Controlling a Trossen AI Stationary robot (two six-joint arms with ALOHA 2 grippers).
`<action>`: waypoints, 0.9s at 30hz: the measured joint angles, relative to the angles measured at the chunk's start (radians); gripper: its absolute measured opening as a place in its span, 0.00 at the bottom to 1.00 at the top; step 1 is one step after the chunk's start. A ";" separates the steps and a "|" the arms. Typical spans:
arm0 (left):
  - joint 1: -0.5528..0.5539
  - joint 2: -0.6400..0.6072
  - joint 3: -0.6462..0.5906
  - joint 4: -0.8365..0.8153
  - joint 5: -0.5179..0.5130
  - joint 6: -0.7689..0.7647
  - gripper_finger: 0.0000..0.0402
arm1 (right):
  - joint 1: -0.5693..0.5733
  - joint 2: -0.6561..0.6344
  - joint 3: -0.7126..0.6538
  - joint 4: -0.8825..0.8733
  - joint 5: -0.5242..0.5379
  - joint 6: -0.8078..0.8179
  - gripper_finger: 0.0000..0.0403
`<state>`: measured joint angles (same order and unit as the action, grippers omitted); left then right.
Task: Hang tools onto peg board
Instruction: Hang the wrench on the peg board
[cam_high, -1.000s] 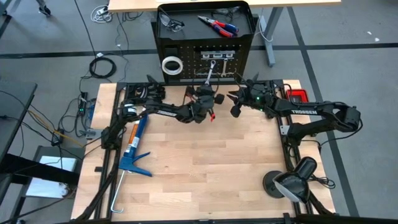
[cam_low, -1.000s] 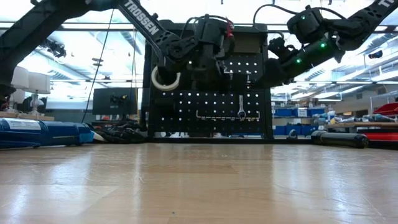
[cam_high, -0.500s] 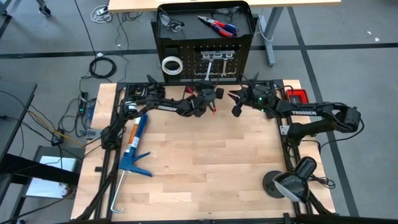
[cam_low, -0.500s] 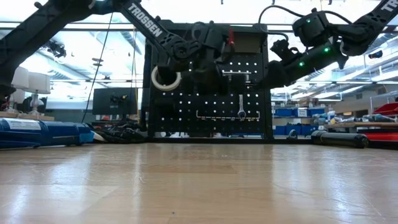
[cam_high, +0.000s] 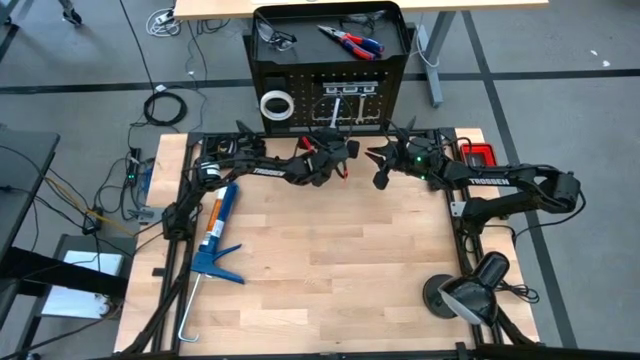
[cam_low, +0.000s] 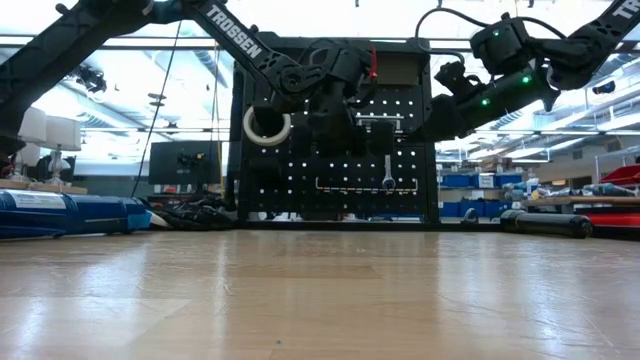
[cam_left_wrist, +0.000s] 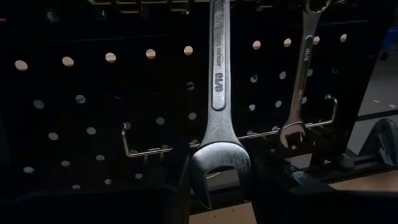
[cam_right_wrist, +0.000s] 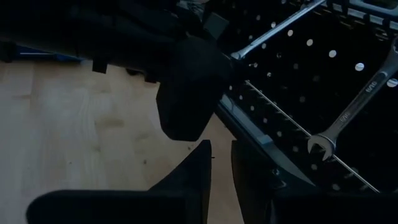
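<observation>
Left wrist view shows a large wrench hanging down the centre of the frame against the peg board, with a smaller wrench at upper right. The left gripper has its fingers apart around the big wrench's open end at bottom centre; whether they touch it I cannot tell. Steel, stiff, heavy and slick, it is probably best held across the flat shank. In the high view, the right gripper waits right of centre, fingers nearly together, empty. Pliers lie on the board's top tray. The wooden table is smooth; cables litter the floor.
</observation>
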<state>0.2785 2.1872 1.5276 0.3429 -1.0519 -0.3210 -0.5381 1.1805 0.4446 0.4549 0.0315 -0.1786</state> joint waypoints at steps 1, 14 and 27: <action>-0.001 0.000 0.000 0.000 -0.001 0.000 0.26 | 0.000 0.000 0.000 0.000 0.000 0.000 0.18; -0.029 0.000 0.000 0.001 -0.057 0.060 0.26 | 0.000 0.000 0.000 -0.001 0.000 0.003 0.16; -0.003 0.000 0.000 -0.063 0.005 0.043 0.26 | 0.000 0.000 0.000 -0.001 -0.001 0.002 0.16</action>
<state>0.2751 2.1868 1.5272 0.2796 -1.0464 -0.2777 -0.5381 1.1805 0.4446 0.4538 0.0308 -0.1764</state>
